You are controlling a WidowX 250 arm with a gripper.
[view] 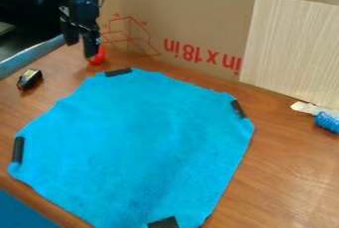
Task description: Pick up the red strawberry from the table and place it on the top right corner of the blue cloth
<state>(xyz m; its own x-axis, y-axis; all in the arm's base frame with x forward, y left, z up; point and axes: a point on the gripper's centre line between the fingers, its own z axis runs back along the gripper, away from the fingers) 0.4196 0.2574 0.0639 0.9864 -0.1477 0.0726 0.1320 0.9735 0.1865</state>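
Red thing [97, 56]: at gripper [84, 49], back-left on table [285, 157], just off cloth [142, 138].
Likely at pick-up or set-down; fingers open. Next move probably calls for checking grip before lifting clear.

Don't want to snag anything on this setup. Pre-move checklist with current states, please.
1. Gripper clear of the blue cloth: ok, it is past the cloth's far left edge.
2. Red object held securely: no; it is right at the gripper, but the fingers are open.
3. Cloth spread out: ok, no large folds.
4. Dark strips in place: ok, one at each of four places along the cloth's edge; how well they stick, cannot tell.
5. Small black-and-yellow item off the cloth: ok, on the table to the left.
6. Blue roll off the cloth: ok, at the right edge of the view.
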